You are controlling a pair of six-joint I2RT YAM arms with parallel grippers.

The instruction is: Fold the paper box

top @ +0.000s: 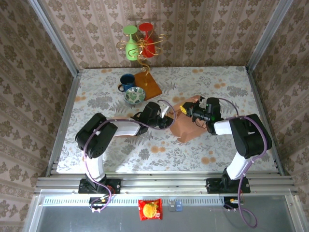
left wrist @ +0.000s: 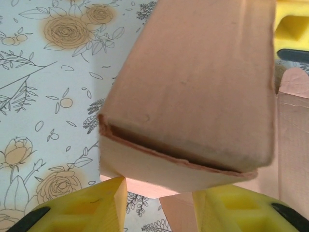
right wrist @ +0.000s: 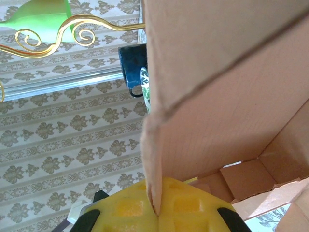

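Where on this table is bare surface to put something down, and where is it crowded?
Free: far right corner, between the paper box and right wall; left side, between the blue mug and left wall; near strip between box and table edge. Crowded: the middle, where the left gripper and right gripper meet the box, and around mug, bowl, wooden stand.

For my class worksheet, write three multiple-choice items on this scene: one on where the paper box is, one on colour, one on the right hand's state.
1. The paper box lies:
A. between the left hand and right hand
B. against the far wall
C. off the table

2. The gold rack holds:
A. two blue glasses
B. a green glass and a red glass
C. one clear glass

3. The right hand is:
A. wide open
B. flat on the table
C. shut on a box wall

Key:
1 A, the top view shows a hand at each side.
2 B, both colours show there.
3 C, the right wrist view shows it pinching the panel.
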